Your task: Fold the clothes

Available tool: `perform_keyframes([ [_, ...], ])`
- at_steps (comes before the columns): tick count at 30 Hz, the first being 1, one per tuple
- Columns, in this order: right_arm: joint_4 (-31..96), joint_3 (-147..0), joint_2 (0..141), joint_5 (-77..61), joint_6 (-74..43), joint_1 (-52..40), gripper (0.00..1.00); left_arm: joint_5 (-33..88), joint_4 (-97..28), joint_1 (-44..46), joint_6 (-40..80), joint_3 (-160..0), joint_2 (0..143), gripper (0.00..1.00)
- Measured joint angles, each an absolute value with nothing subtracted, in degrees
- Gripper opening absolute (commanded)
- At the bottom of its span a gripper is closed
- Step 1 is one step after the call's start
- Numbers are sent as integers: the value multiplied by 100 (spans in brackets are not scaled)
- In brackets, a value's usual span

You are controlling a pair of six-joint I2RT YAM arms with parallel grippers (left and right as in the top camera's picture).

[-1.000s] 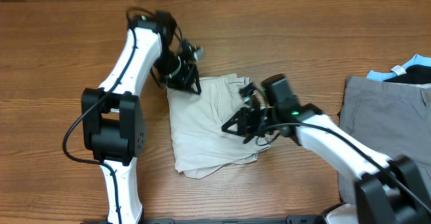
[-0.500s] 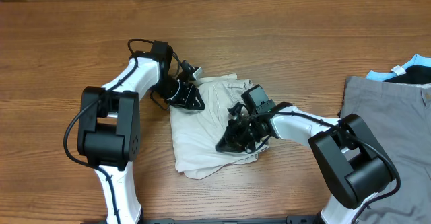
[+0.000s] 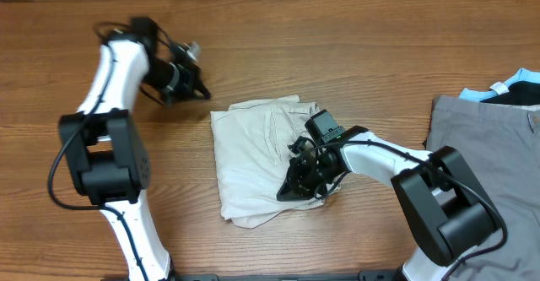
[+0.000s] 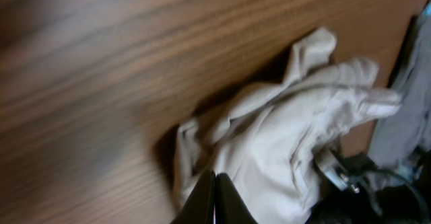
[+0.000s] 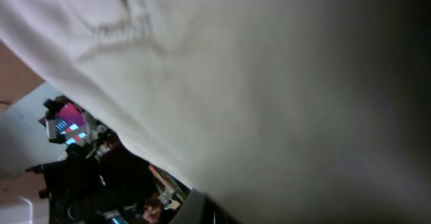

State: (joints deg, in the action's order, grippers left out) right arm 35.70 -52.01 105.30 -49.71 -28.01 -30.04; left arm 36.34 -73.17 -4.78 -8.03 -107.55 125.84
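Robot lab: wood-grain table (image 3: 354,28), mounted arms.

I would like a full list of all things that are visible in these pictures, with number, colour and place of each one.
shorts: one, light beige, lying crumpled and partly folded at the middle of the table.
grey garment: one, grey, lying flat at the right edge.
black and light-blue garment: one, far right corner, partly out of view above the grey one.
table: one, brown wood, under everything.
left tool: one, black, over bare wood to the upper left of the shorts, holding nothing.
right tool: one, black, down on the lower right part of the shorts; its grip cannot be seen.
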Motion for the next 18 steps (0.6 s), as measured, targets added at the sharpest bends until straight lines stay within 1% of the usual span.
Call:
perform_keyframes([
  [5, 3566, -5264, 9778, -4860, -2591, -3002, 4, 3575, -8425, -401, -880, -12018, 12564, 4],
  [9, 3065, -5603, 9203, -4873, -2587, -3004, 4, 3603, -8842, 58, -1041, -12182, 12492, 4],
  [11, 2720, -5721, 9087, -4906, -2670, -3004, 4, 3715, -8781, 325, -1149, -12025, 12488, 4],
  [14, 2423, -5743, 9098, -4912, -2751, -3011, 4, 4228, -8742, 626, -1516, -11399, 12488, 4],
  [18, 2206, -5743, 9306, -4897, -2987, -3055, 4, 4821, -8567, 666, -1966, -10355, 12488, 4],
])
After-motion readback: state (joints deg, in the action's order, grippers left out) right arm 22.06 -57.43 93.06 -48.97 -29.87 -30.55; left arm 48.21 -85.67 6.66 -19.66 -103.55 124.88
